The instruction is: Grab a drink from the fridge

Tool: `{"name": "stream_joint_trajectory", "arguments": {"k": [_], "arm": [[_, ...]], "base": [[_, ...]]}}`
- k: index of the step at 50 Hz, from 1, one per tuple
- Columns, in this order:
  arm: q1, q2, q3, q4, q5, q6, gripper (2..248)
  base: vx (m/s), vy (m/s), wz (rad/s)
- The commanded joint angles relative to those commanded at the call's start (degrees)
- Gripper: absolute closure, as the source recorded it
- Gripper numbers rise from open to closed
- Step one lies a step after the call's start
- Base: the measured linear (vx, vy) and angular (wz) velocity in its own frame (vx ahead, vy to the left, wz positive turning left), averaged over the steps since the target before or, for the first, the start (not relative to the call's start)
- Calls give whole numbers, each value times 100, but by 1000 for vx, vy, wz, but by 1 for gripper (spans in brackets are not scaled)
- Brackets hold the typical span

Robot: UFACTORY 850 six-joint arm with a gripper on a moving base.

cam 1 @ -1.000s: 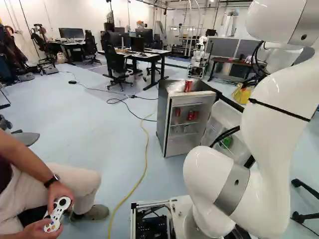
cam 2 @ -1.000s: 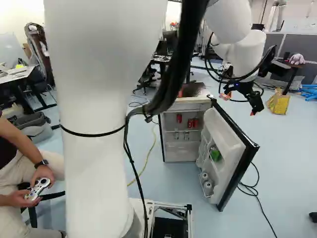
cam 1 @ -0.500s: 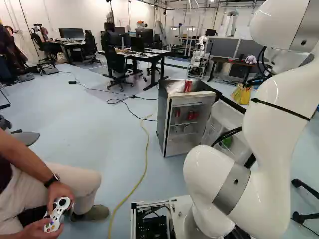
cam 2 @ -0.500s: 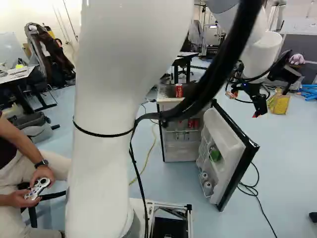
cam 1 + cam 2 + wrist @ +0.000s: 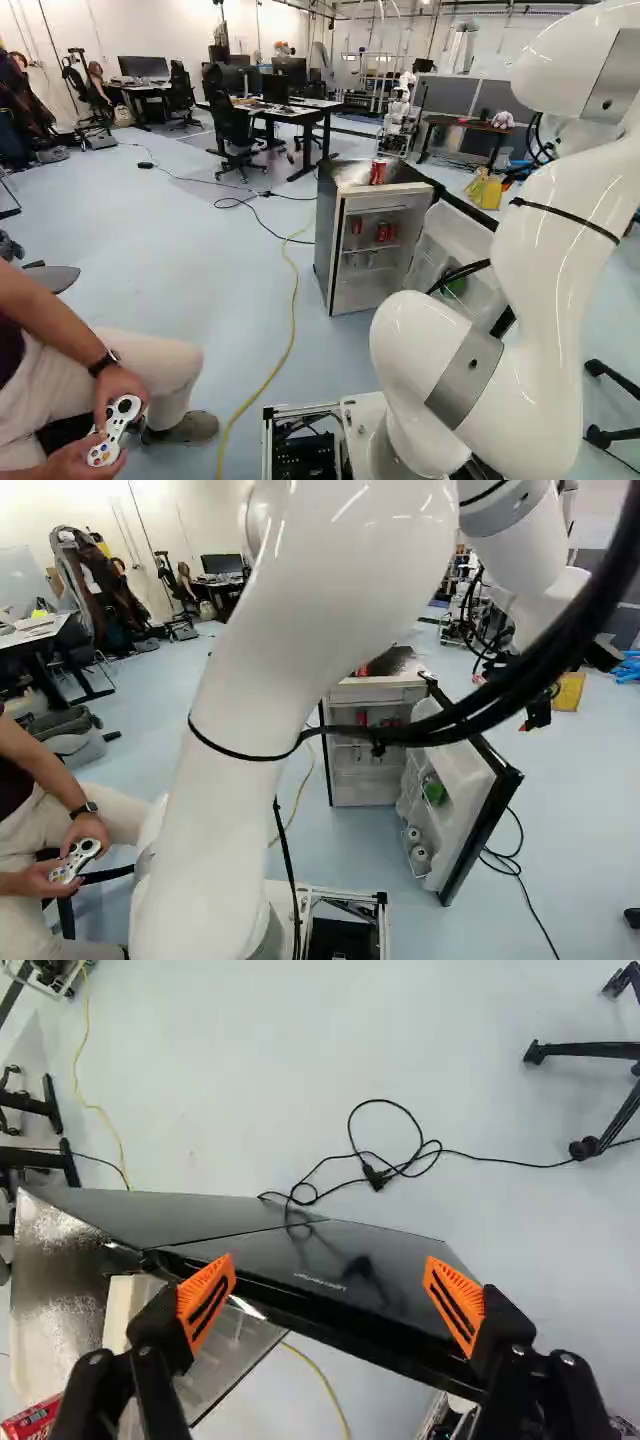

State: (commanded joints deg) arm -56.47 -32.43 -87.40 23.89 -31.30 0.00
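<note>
1. Arm (image 5: 560, 250): rises at the right of the left base view, bent over toward the fridge side; black hose (image 5: 480, 695) slants across the right base view in front of the fridge.
2. Yellow cable (image 5: 290, 340): on floor, running from beside the base toward the fridge.
3. Door (image 5: 455, 775): wide open, inner side showing racks; green item (image 5: 435, 792) in a rack, pale round-ended items (image 5: 418, 854) lower down (can't tell what).
4. Gripper (image 5: 536, 718): up by the open door, right side of the right base view. Fingers spread well apart, nothing clamped. Wrist view: door's black top edge crosses under the gap between the orange pads (image 5: 207, 1305); contact can't be told.
5. Black cord (image 5: 400, 1168): looped on floor, past the door.
6. Fridge (image 5: 327, 240): standing on floor, front uncovered. Drinks inside: red cans (image 5: 382, 232) on the upper shelf, pale cans (image 5: 372, 258) on the shelf below.
7. Red can (image 5: 378, 172): upright on fridge top, beside clear plastic (image 5: 352, 174).
8. Far back: black chair (image 5: 235, 130), yellow bag (image 5: 488, 190) on floor.
</note>
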Motion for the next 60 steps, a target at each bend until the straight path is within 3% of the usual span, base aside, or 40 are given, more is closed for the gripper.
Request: {"name": "stream_joint_trajectory", "arguments": {"k": [14, 60], "arm": [[-106, -342, -248, 0, 0, 0, 3], [-115, -959, -437, 0, 0, 0, 3]], "base": [[0, 0, 0], [0, 0, 0]]}}
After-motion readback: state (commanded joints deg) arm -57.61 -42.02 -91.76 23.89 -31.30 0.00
